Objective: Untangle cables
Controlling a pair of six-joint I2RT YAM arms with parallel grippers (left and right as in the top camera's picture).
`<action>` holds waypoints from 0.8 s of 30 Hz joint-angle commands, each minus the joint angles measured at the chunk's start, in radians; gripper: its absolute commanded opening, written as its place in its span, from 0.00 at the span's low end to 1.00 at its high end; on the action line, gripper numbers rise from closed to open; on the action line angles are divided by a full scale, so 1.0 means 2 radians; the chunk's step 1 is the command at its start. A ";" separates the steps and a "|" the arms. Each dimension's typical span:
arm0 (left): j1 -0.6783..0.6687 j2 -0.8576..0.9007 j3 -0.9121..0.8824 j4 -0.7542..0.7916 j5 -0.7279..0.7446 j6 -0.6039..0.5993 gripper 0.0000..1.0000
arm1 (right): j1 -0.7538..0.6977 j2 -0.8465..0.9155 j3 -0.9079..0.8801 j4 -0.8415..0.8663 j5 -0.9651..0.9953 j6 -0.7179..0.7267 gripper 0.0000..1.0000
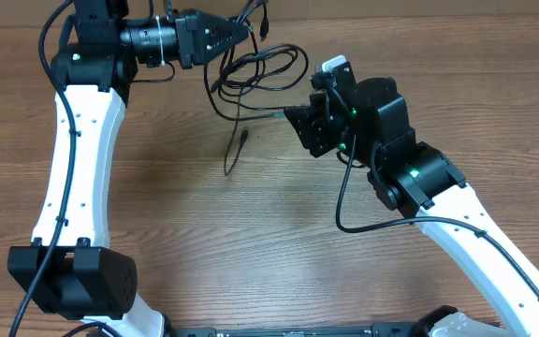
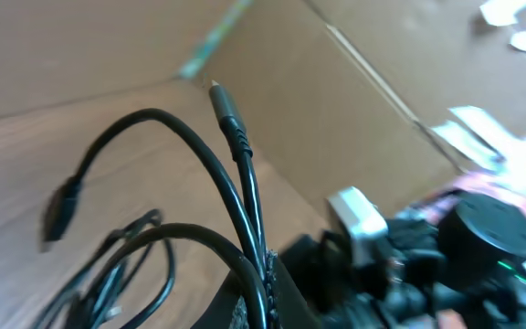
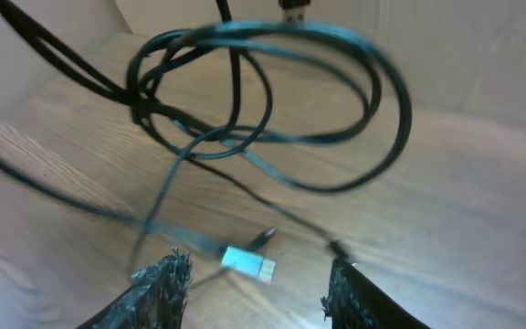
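Nothing can be read in any view. The pale labels (image 2: 471, 126) on the cardboard wall (image 2: 336, 110) at the far right are too blurred to make out. The cables (image 1: 260, 65) and the silver plug (image 3: 247, 263) hanging above the table (image 3: 446, 210) show no legible print, brand or number.

The thin black cables (image 1: 268, 67) form a loose tangle of overlapping loops near the table's far edge, one strand trailing toward the table's middle, a silver-tipped plug (image 3: 247, 263) hanging above the wood.
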 commanded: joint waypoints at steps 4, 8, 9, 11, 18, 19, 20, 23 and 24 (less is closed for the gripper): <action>-0.005 -0.005 0.006 -0.001 0.068 0.015 0.04 | 0.002 -0.019 0.004 0.015 -0.004 -0.182 0.48; -0.005 -0.005 0.006 -0.017 0.067 0.015 0.04 | 0.002 -0.020 0.004 0.015 -0.004 -0.273 0.48; -0.005 -0.005 0.006 -0.020 0.067 0.015 0.04 | 0.002 -0.020 0.004 0.016 -0.004 -0.288 0.48; -0.005 -0.005 0.006 -0.025 0.067 0.015 0.04 | 0.002 -0.020 0.004 0.019 -0.004 -0.303 0.48; -0.006 -0.005 0.006 -0.043 0.071 0.032 0.04 | 0.002 -0.020 0.004 0.038 -0.004 -0.351 0.48; -0.007 -0.005 0.006 -0.046 0.076 0.032 0.04 | 0.002 -0.020 0.004 0.039 -0.004 -0.362 0.48; -0.009 -0.005 0.006 -0.048 0.080 0.032 0.04 | 0.002 -0.020 0.004 0.039 -0.004 -0.371 0.48; -0.019 -0.005 0.006 -0.054 0.080 0.032 0.04 | 0.002 -0.020 0.004 0.039 -0.004 -0.394 0.48; -0.024 -0.005 0.006 -0.055 0.080 0.032 0.05 | 0.002 -0.020 0.004 0.039 -0.004 -0.401 0.48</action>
